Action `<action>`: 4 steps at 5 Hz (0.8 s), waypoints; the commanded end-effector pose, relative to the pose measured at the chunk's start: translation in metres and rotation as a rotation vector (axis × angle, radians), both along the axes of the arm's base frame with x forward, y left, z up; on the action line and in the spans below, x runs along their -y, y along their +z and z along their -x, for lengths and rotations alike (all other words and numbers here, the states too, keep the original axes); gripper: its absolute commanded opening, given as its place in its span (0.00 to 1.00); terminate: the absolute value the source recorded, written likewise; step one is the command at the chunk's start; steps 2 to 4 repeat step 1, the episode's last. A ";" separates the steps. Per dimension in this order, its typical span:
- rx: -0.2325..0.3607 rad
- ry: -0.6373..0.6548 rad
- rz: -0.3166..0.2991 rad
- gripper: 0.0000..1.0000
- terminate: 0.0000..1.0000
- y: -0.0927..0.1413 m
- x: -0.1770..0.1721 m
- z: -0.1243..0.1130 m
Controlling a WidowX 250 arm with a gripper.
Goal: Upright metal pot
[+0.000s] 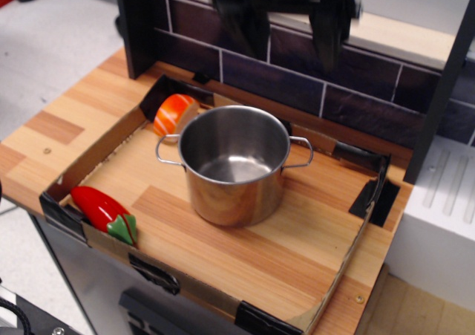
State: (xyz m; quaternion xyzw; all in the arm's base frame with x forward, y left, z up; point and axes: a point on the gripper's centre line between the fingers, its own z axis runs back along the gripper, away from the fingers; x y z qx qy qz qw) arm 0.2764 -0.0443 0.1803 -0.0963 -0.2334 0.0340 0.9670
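Observation.image looks down at the black gripper [286, 15], high at the far edge above the dark tile wall [297, 79]. Its two fingers [241, 23] hang apart with nothing between them, so it has let go and holds nothing. It is well clear of everything below.

Under it, the metal pot [234, 164] stands upright in the middle of the cardboard tray [338, 264], mouth up, flat on its bottom. You can see right down to its shiny floor, and it is empty. I think the job is done, since the pot stands alone.

One pot, with two thin loop handles [298, 153], one left and one right. One orange toy [175, 114] sits just beyond the pot on the far left. One red pepper toy [100, 210] lies in the near left corner.
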 end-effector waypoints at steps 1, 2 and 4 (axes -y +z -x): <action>0.042 0.005 0.002 1.00 1.00 0.018 -0.002 0.003; 0.042 0.005 0.002 1.00 1.00 0.018 -0.002 0.003; 0.042 0.005 0.002 1.00 1.00 0.018 -0.002 0.003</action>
